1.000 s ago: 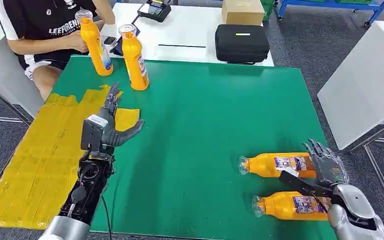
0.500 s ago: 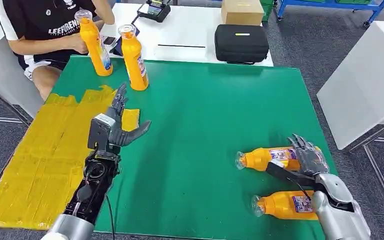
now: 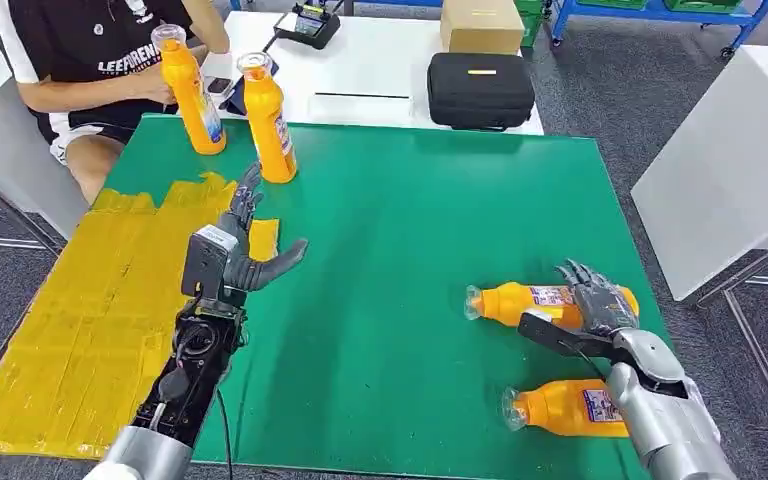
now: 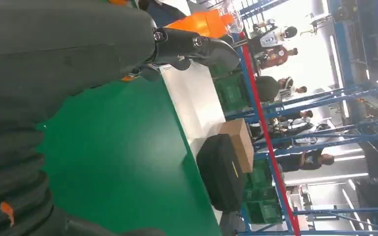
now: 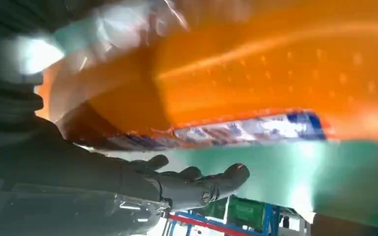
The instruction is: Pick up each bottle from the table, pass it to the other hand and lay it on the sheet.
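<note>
Right hand: we see our right hand [image 3: 600,305] lying over the label end of the far lying bottle [image 3: 520,301] at the right side of the desk [image 3: 410,250]; its fingers drape over the bottle and the thumb reaches along the near side. In the right wrist view the orange body fills the space just beside the fingers [image 5: 197,184], but we cannot tell whether the hand grips it.
Left hand: we hold our left hand [image 3: 245,250] raised above the left part of the desk, fingers spread wide and thumb out to the right, with nothing in it.
Lying bottles: the far one points its cap to the left; the near lying bottle [image 3: 560,408] lies on its side just by our right forearm, cap also to the left, apart from the first.
Standing bottles: two orange bottles stand upright at the far left of the desk, the left bottle [image 3: 188,90] and the right bottle [image 3: 267,118], near each other.
Sheet: the yellow sheet [image 3: 80,320] covers the left edge of the desk, with no bottle on it.
Beyond the desk: a person [image 3: 90,50] sits at the far left; a black case [image 3: 480,90] and a cardboard box [image 3: 482,25] rest on a white table [image 3: 380,70].
</note>
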Robot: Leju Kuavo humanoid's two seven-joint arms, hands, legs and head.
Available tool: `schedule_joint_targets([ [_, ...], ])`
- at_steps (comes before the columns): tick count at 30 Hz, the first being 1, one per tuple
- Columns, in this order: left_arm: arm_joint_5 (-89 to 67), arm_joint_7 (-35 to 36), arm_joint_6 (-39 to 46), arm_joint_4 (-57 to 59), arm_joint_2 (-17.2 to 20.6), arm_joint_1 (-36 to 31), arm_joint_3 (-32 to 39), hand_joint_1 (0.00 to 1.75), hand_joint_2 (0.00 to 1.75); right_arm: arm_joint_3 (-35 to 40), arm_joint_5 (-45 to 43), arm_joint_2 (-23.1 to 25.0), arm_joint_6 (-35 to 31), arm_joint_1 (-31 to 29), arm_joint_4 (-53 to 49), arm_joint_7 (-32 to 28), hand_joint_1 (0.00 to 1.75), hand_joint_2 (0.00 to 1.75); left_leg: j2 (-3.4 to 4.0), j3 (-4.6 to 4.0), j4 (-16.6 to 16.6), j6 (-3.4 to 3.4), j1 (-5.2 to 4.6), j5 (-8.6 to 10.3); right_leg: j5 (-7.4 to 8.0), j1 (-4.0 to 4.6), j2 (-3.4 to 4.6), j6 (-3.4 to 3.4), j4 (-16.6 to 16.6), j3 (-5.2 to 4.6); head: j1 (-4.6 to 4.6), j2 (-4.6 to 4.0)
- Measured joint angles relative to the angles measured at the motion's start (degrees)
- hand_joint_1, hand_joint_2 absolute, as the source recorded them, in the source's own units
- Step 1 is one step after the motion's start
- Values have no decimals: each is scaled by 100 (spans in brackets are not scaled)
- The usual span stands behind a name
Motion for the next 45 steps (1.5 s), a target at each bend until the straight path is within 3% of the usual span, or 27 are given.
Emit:
schedule_joint_targets([
  [15, 96, 103, -103, -37, -13, -1, -55, 0, 175, 194, -131, -98, 0, -143, 184, 168, 175, 175, -8, 3, 1, 4, -1, 4, 8, 0, -4, -11, 0, 4, 0, 0],
  [21, 101, 144, -136, -190, -13, 44, -52, 0, 175, 223, -92, -41, -764, -61, 81, 275, 175, 175, -12, -13, 0, 5, -2, 4, 8, 0, -5, -11, 1, -1, 2, 0],
  [26, 46, 258, -127, -494, -15, 217, -55, 0, 175, 2, -595, 436, -2563, 17, -580, 411, 175, 175, 0, -25, 0, -1, 3, 8, 10, 4, -1, -10, 5, -21, -4, 0],
  [28, 15, 328, -131, -638, -28, 311, -81, 0, 175, -126, -1008, 697, -2924, 78, -1011, 239, 175, 175, -1, -25, 0, -2, 11, 8, 8, 14, -2, -13, 5, -22, -2, 0],
  [32, 7, 448, -208, -974, -28, 494, -260, 0, 175, -203, -2181, 1239, -3189, 253, -1733, -367, 175, 175, -3, -34, -1, -6, 15, 6, 5, 16, -3, -16, 5, -31, -2, 0],
  [45, 42, 568, -334, -1521, -26, 672, -638, 0, 175, -173, -2476, 1840, -3322, 264, -2107, -662, 175, 175, -5, -36, -2, -6, 11, 5, 5, 13, -4, -17, 5, -28, 0, 0],
])
